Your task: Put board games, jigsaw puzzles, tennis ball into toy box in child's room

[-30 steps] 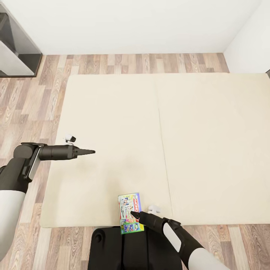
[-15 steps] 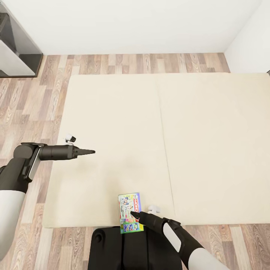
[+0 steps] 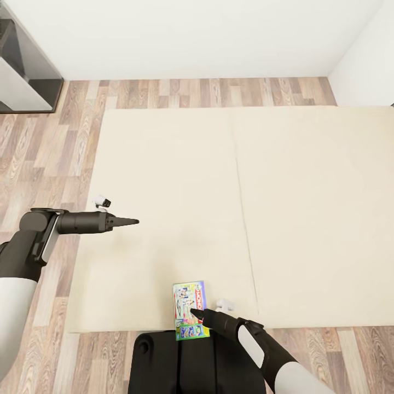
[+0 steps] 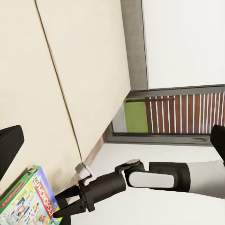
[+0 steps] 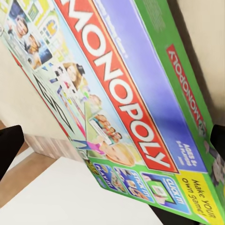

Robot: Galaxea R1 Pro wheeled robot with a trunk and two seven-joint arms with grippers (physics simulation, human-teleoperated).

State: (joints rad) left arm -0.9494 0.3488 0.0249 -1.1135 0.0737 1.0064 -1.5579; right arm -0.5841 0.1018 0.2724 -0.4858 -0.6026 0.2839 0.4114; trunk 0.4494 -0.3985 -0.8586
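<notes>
One board game [image 3: 186,298], a flat Monopoly box in pale green and blue with a red band, is held in my right gripper over the near edge of the beige bed [image 3: 164,180], its near end over my black base. My right gripper [image 3: 192,312] holds it, its tip right over the box's lid. In the right wrist view the box [image 5: 117,93] spans the space between the spread fingertips [image 5: 9,145]. The left wrist view shows the box [image 4: 26,204] in the right gripper [image 4: 61,206]. My left gripper [image 3: 135,221] hangs open over the bed's left part, holding nothing.
Wood-plank floor [image 3: 44,142] runs along the bed's left and far sides. A dark grey side desk with a white panel [image 3: 22,71] stands at the far left by the white wall. My base [image 3: 186,361] is against the bed's near edge. A slatted window [image 4: 183,112] is in the left wrist view.
The whole picture has shifted: the bed sits slightly further right than before. The box and both arms keep their places in the view.
</notes>
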